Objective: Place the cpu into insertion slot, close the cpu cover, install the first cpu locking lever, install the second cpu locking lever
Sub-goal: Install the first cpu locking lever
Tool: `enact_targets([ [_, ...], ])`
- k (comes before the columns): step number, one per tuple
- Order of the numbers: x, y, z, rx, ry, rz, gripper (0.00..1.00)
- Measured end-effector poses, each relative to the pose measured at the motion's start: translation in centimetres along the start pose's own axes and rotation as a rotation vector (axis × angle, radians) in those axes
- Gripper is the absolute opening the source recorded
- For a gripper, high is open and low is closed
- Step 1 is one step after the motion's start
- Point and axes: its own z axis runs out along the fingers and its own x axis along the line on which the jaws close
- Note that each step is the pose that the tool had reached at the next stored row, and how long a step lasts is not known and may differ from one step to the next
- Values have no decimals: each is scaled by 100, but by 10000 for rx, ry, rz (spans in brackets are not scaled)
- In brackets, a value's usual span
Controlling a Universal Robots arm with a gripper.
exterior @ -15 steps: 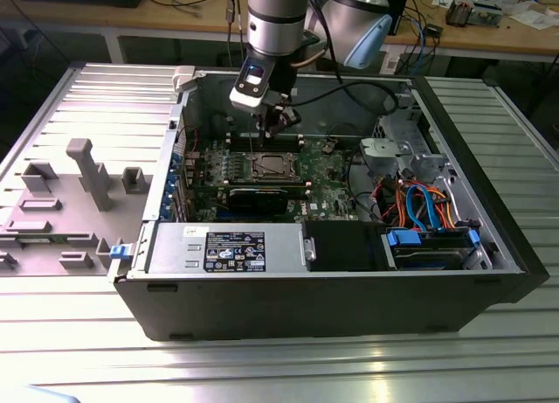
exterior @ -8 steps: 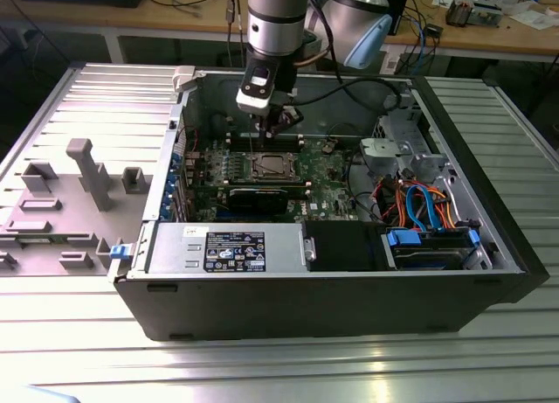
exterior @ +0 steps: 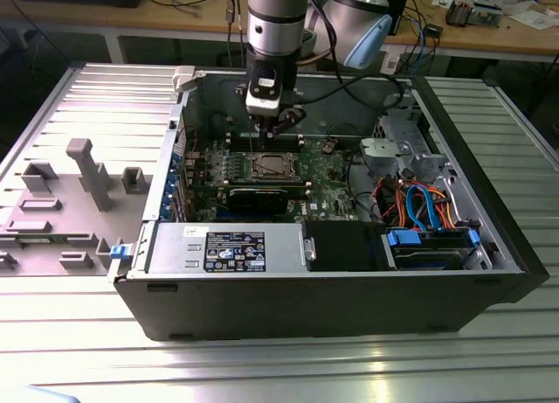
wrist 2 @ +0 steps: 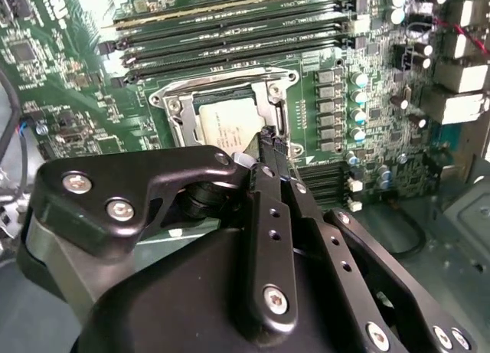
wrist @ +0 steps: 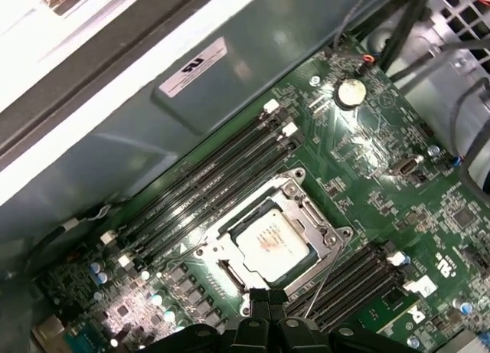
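CPU (wrist: 269, 240) sits in the insertion slot (exterior: 266, 168), silver lid up. The cpu cover (wrist: 312, 213) lies flat over it, so its frame rings the chip. I judge steps 1 and 2 done and the first locking lever not yet in hand.

A thin wire beside the cover looks like a locking lever (wrist: 323, 282), not yet latched. It's too fine to say for sure.

The gripper (wrist: 266, 295) hangs just over the socket's edge. Its fingers (wrist 2: 266, 135) are pressed together w/ nothing visibly between them. I can't tell whether they touch the wire.

In the exterior view, clock directions from the socket:
- 12 o'clock: RAM slots (exterior: 266, 141) just beside it, w/ the gripper above them.
- 6 o'clock: black expansion card (exterior: 258, 196) near, then the power supply (exterior: 227, 246) further out.
- 3 o'clock: green motherboard (exterior: 327, 180), then the grey drive cage (exterior: 393, 154) well apart.

Judgement on the move: latching calls for a downward push on the wire, then a sideways tuck under its hook. The closed fingertips need to stay on the wire and off the cover and chip. The RAM slots leave little room on that side, so the approach should come from the open-board side.
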Motion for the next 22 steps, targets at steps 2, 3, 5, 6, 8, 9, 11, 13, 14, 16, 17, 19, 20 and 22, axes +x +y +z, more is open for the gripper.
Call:
enact_targets([
  [2, 2, -3, 0, 2, -2, -102, 11],
  [3, 1, -4, 0, 3, -2, -103, 11],
  [5, 0, -7, 0, 2, -2, -111, 11],
  [6, 0, -7, 0, 3, -2, -111, 11],
  [8, 0, -7, 0, 2, -2, -112, 11],
  [9, 0, -7, 0, 2, -2, -111, 11],
  [11, 0, -7, 0, 2, -2, -111, 11],
  [13, 0, -7, 0, 2, -2, -111, 11],
  [14, 0, -7, 0, 2, -2, -112, 11],
  [16, 0, -7, 0, 2, -2, -118, 11],
  [17, 0, -7, 0, 3, -2, -143, 11],
  [19, 0, -7, 0, 5, -5, -244, 11],
  [20, 0, -7, 0, 8, -7, -406, 11],
  [22, 0, -7, 0, 13, -14, -750, 11],
])
